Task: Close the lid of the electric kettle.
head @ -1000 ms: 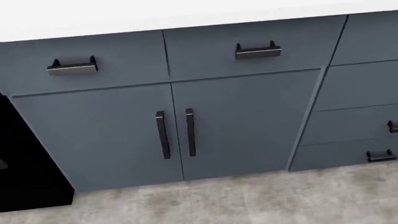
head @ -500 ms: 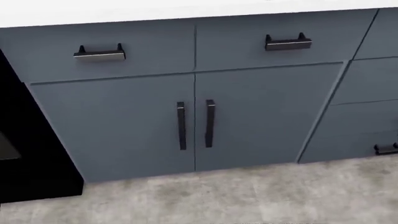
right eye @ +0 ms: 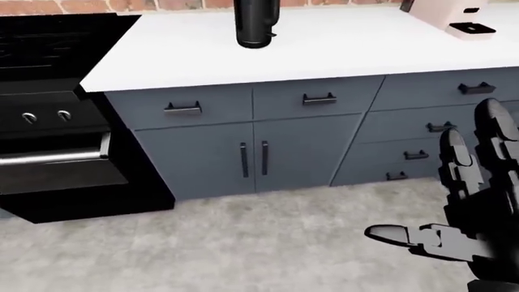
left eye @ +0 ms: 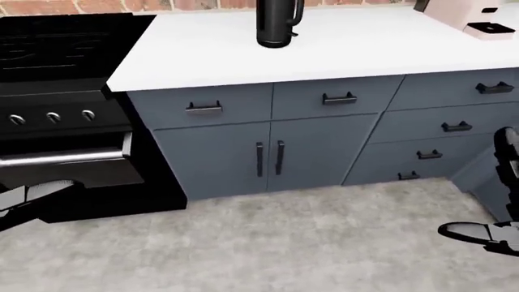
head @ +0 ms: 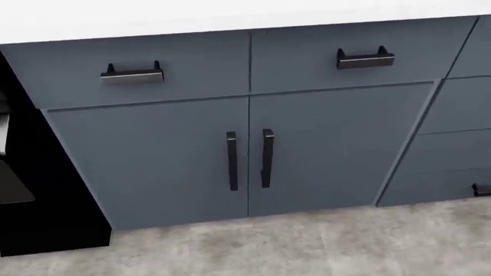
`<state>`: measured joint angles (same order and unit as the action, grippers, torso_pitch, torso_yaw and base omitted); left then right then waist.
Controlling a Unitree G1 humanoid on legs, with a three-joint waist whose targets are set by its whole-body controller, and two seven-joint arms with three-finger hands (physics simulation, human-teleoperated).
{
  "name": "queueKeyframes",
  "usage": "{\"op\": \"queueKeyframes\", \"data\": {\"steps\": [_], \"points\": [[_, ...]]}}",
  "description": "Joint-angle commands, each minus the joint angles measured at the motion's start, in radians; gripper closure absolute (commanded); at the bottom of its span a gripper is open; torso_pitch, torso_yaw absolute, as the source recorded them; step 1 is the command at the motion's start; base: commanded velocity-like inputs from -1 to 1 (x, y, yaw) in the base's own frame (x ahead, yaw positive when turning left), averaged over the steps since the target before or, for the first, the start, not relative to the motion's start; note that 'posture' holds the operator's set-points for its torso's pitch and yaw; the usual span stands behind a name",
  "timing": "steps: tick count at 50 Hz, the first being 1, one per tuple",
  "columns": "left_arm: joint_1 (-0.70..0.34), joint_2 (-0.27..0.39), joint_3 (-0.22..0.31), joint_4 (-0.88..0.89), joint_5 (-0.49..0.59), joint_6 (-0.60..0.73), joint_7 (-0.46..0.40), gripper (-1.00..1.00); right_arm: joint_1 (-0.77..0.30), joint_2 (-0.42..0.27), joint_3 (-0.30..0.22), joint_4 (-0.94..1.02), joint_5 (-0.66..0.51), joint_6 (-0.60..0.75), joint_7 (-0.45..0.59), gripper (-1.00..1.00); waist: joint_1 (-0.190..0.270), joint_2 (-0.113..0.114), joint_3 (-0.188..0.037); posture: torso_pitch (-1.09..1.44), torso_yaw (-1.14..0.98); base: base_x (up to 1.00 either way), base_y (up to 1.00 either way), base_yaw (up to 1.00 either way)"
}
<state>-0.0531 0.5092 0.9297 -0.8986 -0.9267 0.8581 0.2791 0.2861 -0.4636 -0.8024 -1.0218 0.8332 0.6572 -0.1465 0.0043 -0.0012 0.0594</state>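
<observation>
The black electric kettle (left eye: 275, 23) stands on the white counter (left eye: 357, 45) at the top of the left-eye view. Its top is cut off by the picture's edge, so the lid does not show. It also shows in the right-eye view (right eye: 255, 24). My right hand (right eye: 434, 182) is at the lower right of the right-eye view, fingers spread open and empty, far below and to the right of the kettle. Only the thumb of my left hand (left eye: 36, 198) shows at the lower left; the rest of the hand is out of view.
Blue-grey cabinets with black handles (head: 248, 158) fill the head view under the counter. A black stove (left eye: 65, 115) stands to their left. A pink-white appliance (left eye: 474, 15) sits at the counter's top right. Grey floor (left eye: 284, 243) lies between me and the cabinets.
The whole head view has shifted: the cabinet doors and handles now sit further right and the stove shows more at the left, so the camera has moved. Nothing was handled.
</observation>
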Motion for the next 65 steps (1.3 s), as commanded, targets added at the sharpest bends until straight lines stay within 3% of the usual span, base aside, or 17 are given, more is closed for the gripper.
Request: {"op": "queueKeyframes", "data": {"steps": [1,16,22,23,25,32,35,36,37,38,46,50,51,52,59,63,65], "points": [[-0.013,0.02,0.021,-0.026,0.002,-0.03,-0.003,-1.0,-0.004,-0.014,-0.017,-0.025,-0.008,-0.032,0.0,-1.0,0.0,0.004,-0.004,0.0,0.0,0.29,0.0,0.0],[-0.016,0.024,0.022,-0.031,-0.005,-0.022,0.003,-1.0,-0.001,-0.014,-0.012,-0.025,-0.018,-0.032,0.009,-1.0,0.011,0.028,-0.006,0.0,0.0,0.29,0.0,0.0],[-0.015,0.028,0.025,-0.035,-0.016,-0.02,0.011,-1.0,-0.005,-0.012,-0.014,-0.025,-0.018,-0.03,0.011,-1.0,0.02,-0.052,-0.016,0.0,0.0,0.29,0.0,0.0],[-0.014,0.025,0.021,-0.032,-0.01,-0.024,0.008,-1.0,-0.005,-0.013,-0.016,-0.025,-0.015,-0.03,0.01,-1.0,0.005,-0.028,-0.011,0.0,0.0,0.29,0.0,0.0],[-0.013,0.024,0.022,-0.032,-0.008,-0.023,0.006,-1.0,-0.002,-0.013,-0.016,-0.025,-0.016,-0.032,0.01,-1.0,0.001,-0.047,0.001,0.0,0.0,0.3,0.0,0.0],[-0.011,0.024,0.024,-0.031,-0.007,-0.027,0.003,-1.0,0.004,-0.011,-0.022,-0.025,-0.012,-0.038,0.012,-1.0,-0.018,0.0,0.003,0.0,0.0,0.29,0.0,0.0],[-0.012,0.024,0.027,-0.029,-0.008,-0.026,0.002,-1.0,0.004,-0.008,-0.022,-0.025,-0.015,-0.038,0.015,-1.0,-0.023,0.057,-0.015,0.0,0.0,0.29,0.0,0.0],[-0.01,0.022,0.023,-0.027,-0.001,-0.03,-0.002,-1.0,0.003,-0.008,-0.022,-0.025,-0.015,-0.037,0.016,-1.0,-0.021,0.09,-0.047,0.0,0.0,0.29,0.0,0.0],[-0.013,0.025,0.029,-0.029,-0.012,-0.024,0.004,-1.0,0.003,-0.007,-0.023,-0.025,-0.016,-0.037,0.017,-1.0,-0.004,0.057,-0.005,0.0,0.0,0.3,0.0,0.0],[-0.013,0.026,0.028,-0.03,-0.013,-0.024,0.006,-1.0,0.0,-0.002,-0.022,-0.025,-0.023,-0.034,0.021,-1.0,-0.01,0.071,0.009,0.0,0.0,0.28,0.0,0.0],[-0.016,0.027,0.031,-0.022,-0.012,-0.026,0.004,-1.0,-0.006,0.014,-0.012,-0.025,-0.05,-0.031,0.039,-1.0,0.018,0.014,-0.008,0.0,0.0,0.29,0.0,0.0],[-0.013,0.024,0.022,-0.02,-0.004,-0.034,0.001,-1.0,-0.005,0.013,-0.008,-0.025,-0.053,-0.032,0.038,-1.0,0.022,-0.07,-0.049,0.0,0.0,0.29,0.0,0.0],[-0.013,0.024,0.021,-0.021,-0.003,-0.034,0.002,-1.0,-0.004,0.011,-0.01,-0.025,-0.05,-0.032,0.036,-1.0,0.007,-0.035,-0.01,0.0,0.0,0.3,0.0,0.0],[-0.013,0.023,0.021,-0.021,-0.003,-0.034,0.002,-1.0,-0.002,0.011,-0.011,-0.025,-0.048,-0.033,0.036,-1.0,0.01,-0.053,0.004,0.0,0.0,0.29,0.0,0.0],[-0.013,0.028,0.026,-0.028,-0.015,-0.027,0.009,-1.0,0.004,-0.003,-0.02,-0.025,-0.026,-0.037,0.024,-1.0,-0.016,-0.003,-0.001,0.0,0.0,0.29,0.0,0.0],[-0.012,0.027,0.024,-0.027,-0.013,-0.028,0.007,-1.0,0.002,0.001,-0.018,-0.025,-0.032,-0.037,0.029,-1.0,-0.022,0.081,-0.026,0.0,0.0,0.29,0.0,0.0],[-0.013,0.027,0.023,-0.028,-0.013,-0.028,0.008,-1.0,-0.002,0.004,-0.018,-0.025,-0.038,-0.033,0.033,-1.0,-0.008,0.067,-0.006,0.0,0.0,0.29,0.0,0.0]]}}
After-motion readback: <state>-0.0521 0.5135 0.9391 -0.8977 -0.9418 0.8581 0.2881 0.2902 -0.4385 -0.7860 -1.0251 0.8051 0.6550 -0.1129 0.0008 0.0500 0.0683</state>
